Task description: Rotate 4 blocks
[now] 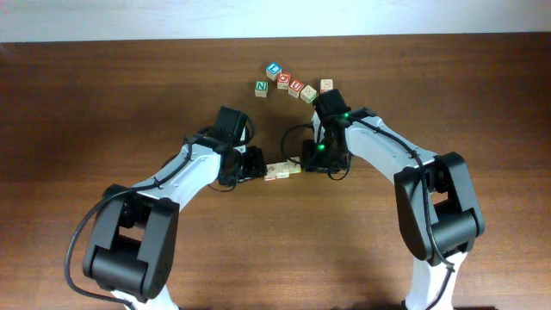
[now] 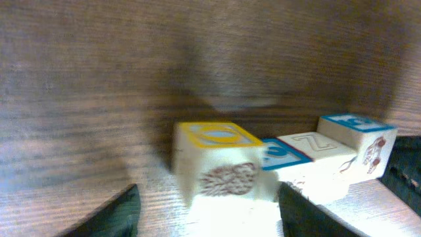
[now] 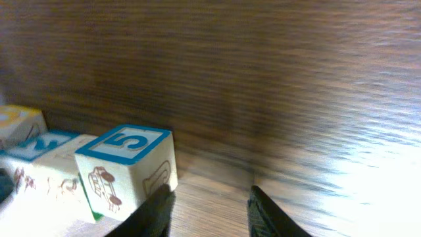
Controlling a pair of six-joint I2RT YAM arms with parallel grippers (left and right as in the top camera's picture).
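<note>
– Dark wooden table (image 1: 430, 86); left gripper (image 2: 209, 197) stands wide astride the yellow-edged end block (image 2: 214, 161), not touching; the four blocks (image 1: 281, 170) sit in a row at centre.
– Right gripper (image 3: 207, 197) part-open, empty, beside the 5 block (image 3: 125, 168); probably light, stiff, smooth wood; pinch opposite flat faces.

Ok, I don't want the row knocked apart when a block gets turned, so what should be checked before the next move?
1. Left end effector open: ok.
2. Yellow-topped block between the left fingers: ok.
3. Yellow-topped block free of its blue-edged neighbour: not ok, they look pressed together.
4. Right end effector open and empty: ok.
5. "5" block between the right fingers: not ok, it sits outside them.
6. Turns already done: cannot tell.
</note>
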